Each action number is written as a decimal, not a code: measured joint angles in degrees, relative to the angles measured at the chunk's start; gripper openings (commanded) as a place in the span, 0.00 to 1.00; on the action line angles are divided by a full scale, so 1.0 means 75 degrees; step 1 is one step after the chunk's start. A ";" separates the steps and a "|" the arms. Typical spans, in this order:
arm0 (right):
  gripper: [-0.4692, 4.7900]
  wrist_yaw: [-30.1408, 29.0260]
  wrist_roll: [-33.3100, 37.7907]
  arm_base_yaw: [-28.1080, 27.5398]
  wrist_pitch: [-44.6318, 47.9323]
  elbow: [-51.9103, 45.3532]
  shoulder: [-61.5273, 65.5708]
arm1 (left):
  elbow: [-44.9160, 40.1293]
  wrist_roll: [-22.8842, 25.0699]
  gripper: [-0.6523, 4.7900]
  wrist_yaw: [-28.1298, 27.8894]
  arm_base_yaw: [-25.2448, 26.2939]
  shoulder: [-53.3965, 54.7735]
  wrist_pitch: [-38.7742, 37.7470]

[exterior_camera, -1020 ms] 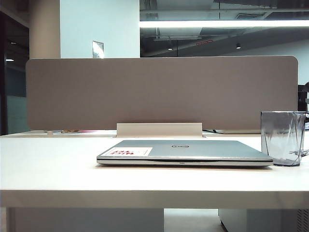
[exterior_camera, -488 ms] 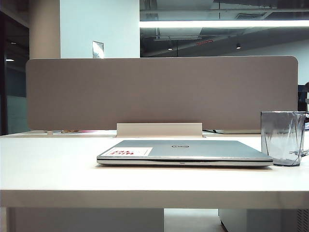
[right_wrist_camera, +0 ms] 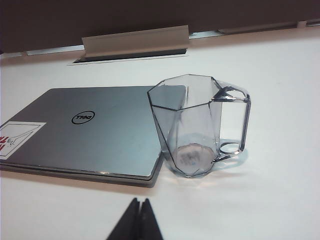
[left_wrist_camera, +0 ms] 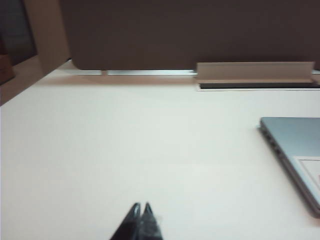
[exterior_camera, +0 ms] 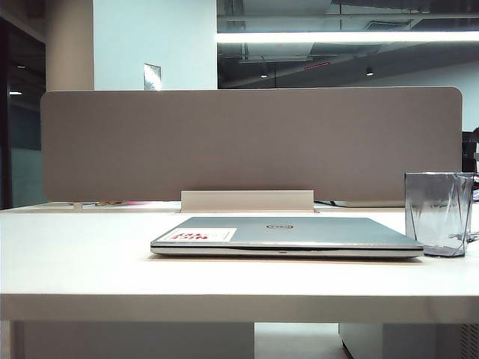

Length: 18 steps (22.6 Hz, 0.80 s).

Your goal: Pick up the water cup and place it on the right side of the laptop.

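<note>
A wide grey divider panel (exterior_camera: 251,142) stands upright along the far edge of the white tabletop (exterior_camera: 82,254), with a pale cable tray flap (exterior_camera: 247,200) at its foot, behind the laptop. The laptop (exterior_camera: 288,233) lies closed and flat near the middle of the tabletop, lid up, showing a round logo (right_wrist_camera: 83,118) and a white sticker with red print (exterior_camera: 203,235) on the lid's left part as the exterior view has it.

The cup (exterior_camera: 438,214) stands upright on the tabletop just beside the laptop's right edge; in the right wrist view its base looks very close to the laptop's corner, and whether they touch cannot be told. It is clear, grey-tinted and faceted, with a handle (right_wrist_camera: 234,122) on the side away from the laptop, and it is empty.

The left gripper (left_wrist_camera: 140,209) hangs low over bare tabletop well to the left of the laptop, its jaws clenched together on nothing. The right gripper (right_wrist_camera: 139,202) sits near the front of the tabletop, facing the cup and the laptop's near corner but apart from both, jaws likewise pressed together and empty. Neither gripper shows in the exterior view.
</note>
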 measured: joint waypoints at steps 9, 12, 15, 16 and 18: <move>0.07 0.0003 0.0000 0.0000 0.0000 0.0000 0.0000 | 0.0000 0.0000 0.11 -0.0137 -0.0743 0.0000 0.0003; 0.07 0.0000 0.0000 0.0000 0.0000 0.0000 0.0000 | 0.0000 0.0000 0.11 -0.0108 -0.0746 0.0000 0.0003; 0.07 0.0003 0.0000 0.0000 0.0000 0.0000 0.0000 | 0.0000 0.0000 0.11 -0.0105 -0.0746 -0.0003 0.0003; 0.07 0.0003 0.0000 0.0000 0.0000 0.0000 0.0000 | 0.0000 -0.0003 0.11 -0.0105 -0.0746 -0.0003 0.0000; 0.07 0.0003 0.0000 0.0000 0.0000 0.0000 0.0000 | 0.0000 -0.0003 0.11 -0.0108 -0.0746 -0.0003 0.0003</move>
